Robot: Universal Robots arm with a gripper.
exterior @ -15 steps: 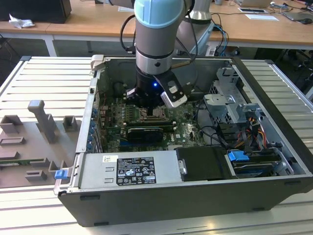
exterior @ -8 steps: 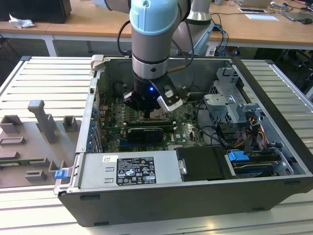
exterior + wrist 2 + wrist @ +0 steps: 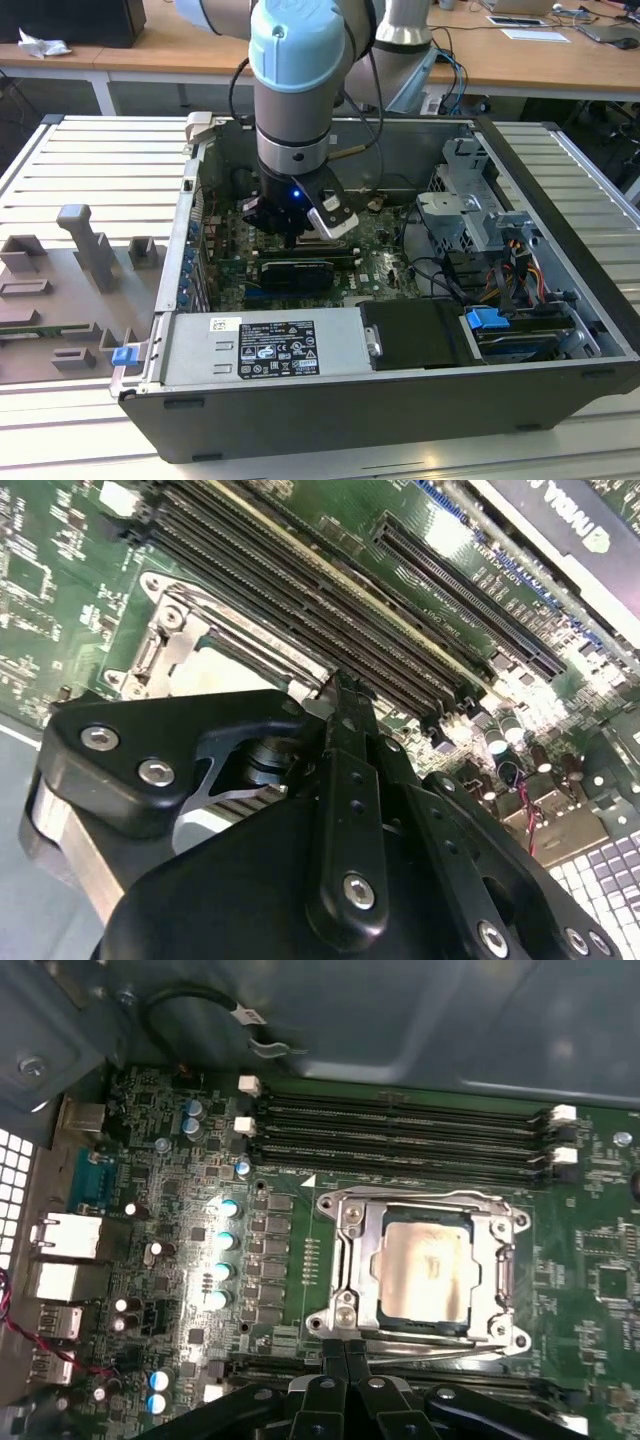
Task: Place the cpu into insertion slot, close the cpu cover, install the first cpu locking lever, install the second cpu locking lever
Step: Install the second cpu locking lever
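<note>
Two gripper (image 3: pixel 345 1352) fingers are pressed together with nothing between them. Just past their tips lies the cpu cover (image 3: pixel 500 1260), folded flat. The cpu (image 3: pixel 425 1272) sits inside its window, on the green board (image 3: pixel 180 1180).

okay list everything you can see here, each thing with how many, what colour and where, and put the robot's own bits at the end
computer case: one, dark grey, lying open on the slatted table.
motherboard: one, green, on the case floor.
cpu: one, silvery-beige, seated in the socket.
cpu cover: one, silvery frame, down flat around the cpu.
memory slots: four in the first wrist view, black, beside the socket.
power supply: one, grey, at the case's near edge.
fixture blocks: several, grey, exterior view's left.
gripper: one, black, fingers together at the socket's edge.
robot arm: one, light blue and grey, above the case.
</note>
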